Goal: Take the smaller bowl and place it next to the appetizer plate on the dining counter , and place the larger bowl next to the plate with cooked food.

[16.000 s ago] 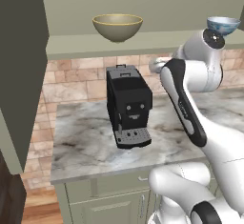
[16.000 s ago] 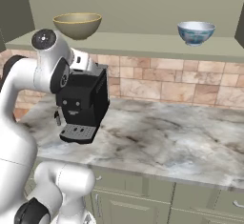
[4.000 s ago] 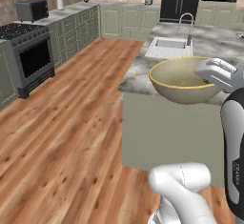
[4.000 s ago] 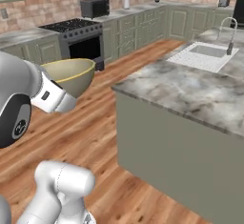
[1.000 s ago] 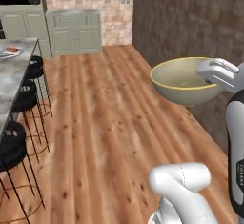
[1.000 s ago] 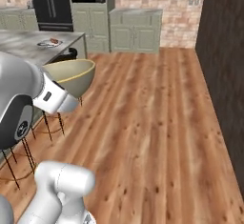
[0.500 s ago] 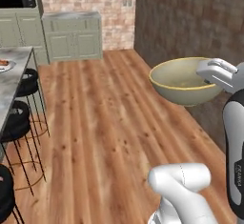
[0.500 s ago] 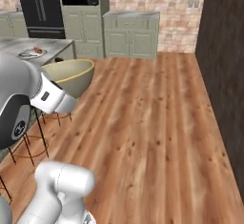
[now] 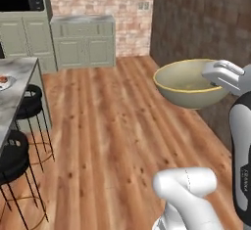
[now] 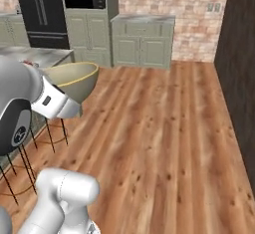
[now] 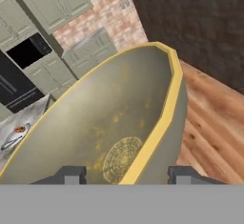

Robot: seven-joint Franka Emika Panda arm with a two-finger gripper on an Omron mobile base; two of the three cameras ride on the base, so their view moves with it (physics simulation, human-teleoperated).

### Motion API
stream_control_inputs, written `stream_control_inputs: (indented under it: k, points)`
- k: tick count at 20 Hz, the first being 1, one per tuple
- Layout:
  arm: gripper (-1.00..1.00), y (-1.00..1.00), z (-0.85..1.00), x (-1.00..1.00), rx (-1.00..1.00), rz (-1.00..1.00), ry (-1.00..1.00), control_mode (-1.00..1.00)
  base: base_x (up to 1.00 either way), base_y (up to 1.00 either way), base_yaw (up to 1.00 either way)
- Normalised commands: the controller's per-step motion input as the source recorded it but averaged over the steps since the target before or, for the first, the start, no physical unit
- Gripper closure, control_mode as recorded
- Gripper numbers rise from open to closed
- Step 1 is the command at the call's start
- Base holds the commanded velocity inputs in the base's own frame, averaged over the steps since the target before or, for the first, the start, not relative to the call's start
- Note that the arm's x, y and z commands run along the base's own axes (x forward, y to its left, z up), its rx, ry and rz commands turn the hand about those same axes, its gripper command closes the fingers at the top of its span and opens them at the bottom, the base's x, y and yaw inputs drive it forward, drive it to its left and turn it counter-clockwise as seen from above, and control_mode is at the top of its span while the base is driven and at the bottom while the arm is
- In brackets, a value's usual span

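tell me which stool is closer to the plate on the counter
The far stool, the one higher in the left base view. It stands right beside the counter edge below the plate; the near stool sits lower in the picture, farther from it.

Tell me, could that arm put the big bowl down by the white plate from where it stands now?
Probably not yet. The tool holds the larger bowl over open floor, while the plate with cooked food sits far off across the stools.

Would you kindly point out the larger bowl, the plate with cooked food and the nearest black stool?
larger bowl (image 9: 184, 82): left base view, inner wall.
plate with cooked food (image 9: 4, 83): left base view, visible white rim at the picture's edge.
black stool (image 9: 12, 156): left base view, seat top.
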Motion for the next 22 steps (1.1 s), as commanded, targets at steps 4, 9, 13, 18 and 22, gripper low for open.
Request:
stream_control_inputs:
  k: [4,9,13,18,22]
  points:
    - [1.0,0.0,0.0,0.0,0.0,0.0,0.0,1.0,1.0,0.0,0.24]
    - [1.0,0.0,0.0,0.0,0.0,0.0,0.0,1.0,1.0,0.0,0.27]
    - [1.0,0.0,0.0,0.0,0.0,0.0,0.0,1.0,1.0,0.14,0.38]
    - [1.0,0.0,0.0,0.0,0.0,0.0,0.0,1.0,1.0,0.18,0.46]
    - [1.0,0.0,0.0,0.0,0.0,0.0,0.0,1.0,1.0,0.09,0.47]
